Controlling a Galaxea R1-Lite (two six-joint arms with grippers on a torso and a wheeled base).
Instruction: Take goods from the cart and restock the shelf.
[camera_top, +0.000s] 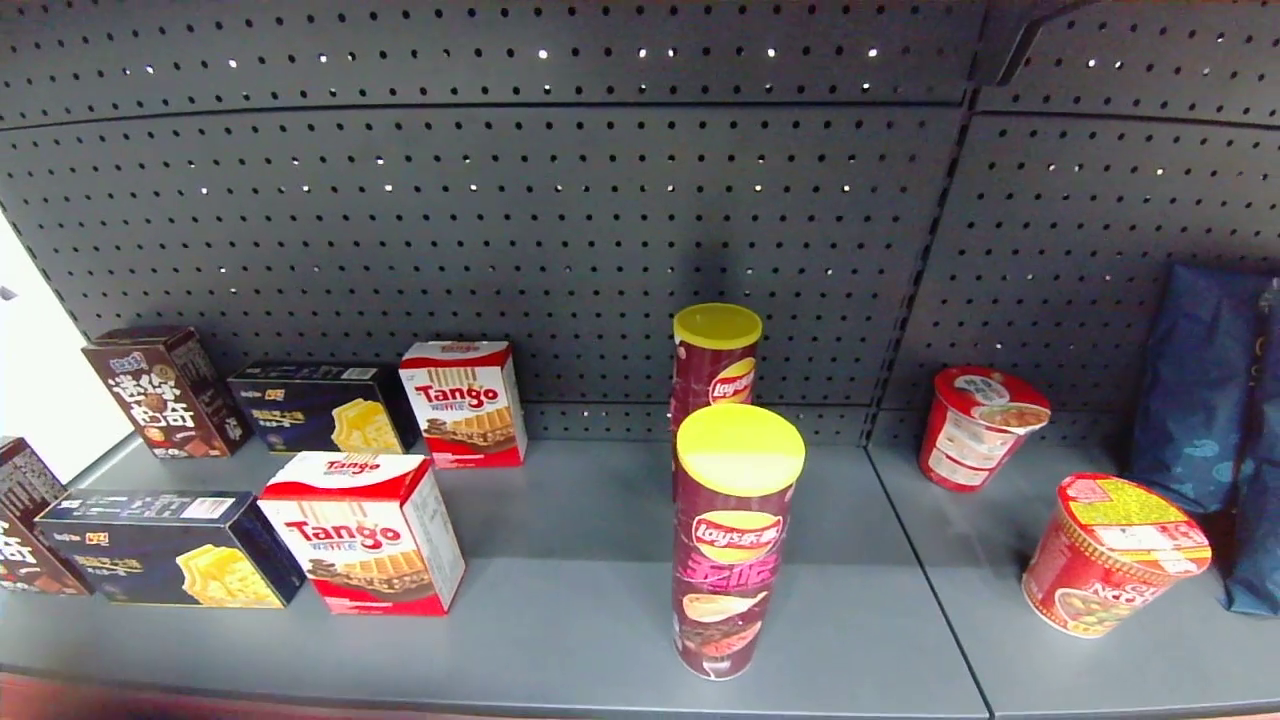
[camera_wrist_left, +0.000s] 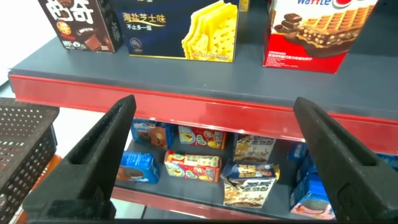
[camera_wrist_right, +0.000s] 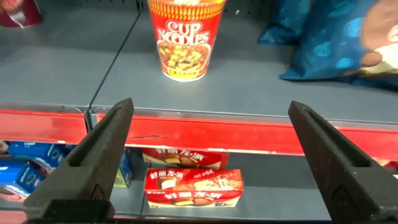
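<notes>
Both claws hang open and empty before the red front lip (camera_wrist_left: 186, 102) of the shelf (camera_top: 560, 590): the left claw (camera_wrist_left: 214, 102) faces the cracker box (camera_wrist_left: 180, 28) and wafer box (camera_wrist_left: 314, 31), the right claw (camera_wrist_right: 210, 104) faces a cup of noodles (camera_wrist_right: 185, 37) beside blue bags (camera_wrist_right: 329, 37). The goods to be restocked are not in hand; a black mesh basket (camera_wrist_left: 25, 149), probably the cart, sits beside the left claw, its contents out of sight

Judging by the stock on display, the goods are light. A chip can (camera_top: 735, 540) like the front one is a stiff, smooth tube, tall and easily toppled, best pinched across its mid-body. The boxes dent on broad faces, so the narrow sides suit better. The tapered, thin-walled noodle cup (camera_top: 1115, 555) wants a gentle hold below its rim

The widest bare stretch lies between the front wafer box (camera_top: 365, 535) and the two chip cans, with a narrower one between the cans and the rear cup (camera_top: 980, 425). Any item must clear the raised lip going in, and the pegboard (camera_top: 560, 230) stops it behind
</notes>
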